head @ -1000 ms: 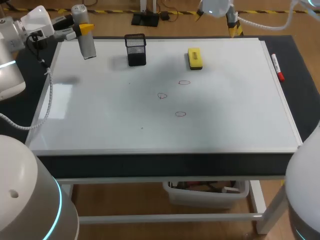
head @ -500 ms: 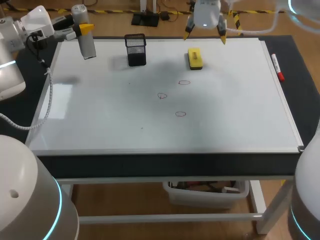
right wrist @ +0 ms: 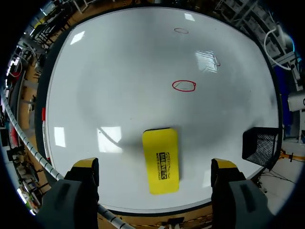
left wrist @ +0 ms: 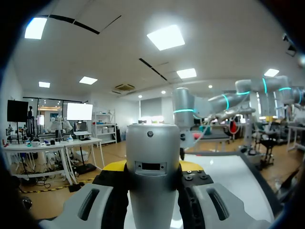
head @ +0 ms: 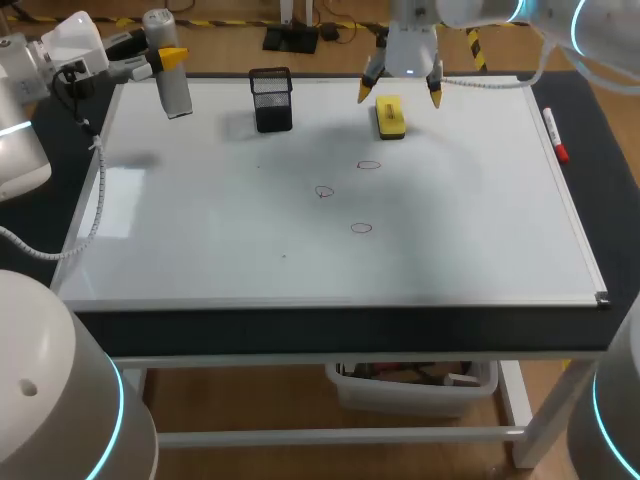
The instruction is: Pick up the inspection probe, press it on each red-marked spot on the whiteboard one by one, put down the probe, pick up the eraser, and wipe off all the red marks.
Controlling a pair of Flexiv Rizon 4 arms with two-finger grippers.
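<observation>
Eraser (head: 389, 116) is found lying flat near the far edge of the whiteboard (head: 200, 230), directly beneath the right gripper (head: 400, 96), whose fingers are spread wide to either side and clear of it. The eraser's long axis is seen to run across the line between those fingers, so a closure would be taken on its narrow width. Three red marks (head: 361, 228) are noted unwiped, nearer the front. The inspection probe (head: 172, 88) is held clamped in the left gripper (left wrist: 152, 167) over the far left corner, well apart from the eraser. The mesh holder (head: 272, 100), standing between probe and eraser, appears empty
</observation>
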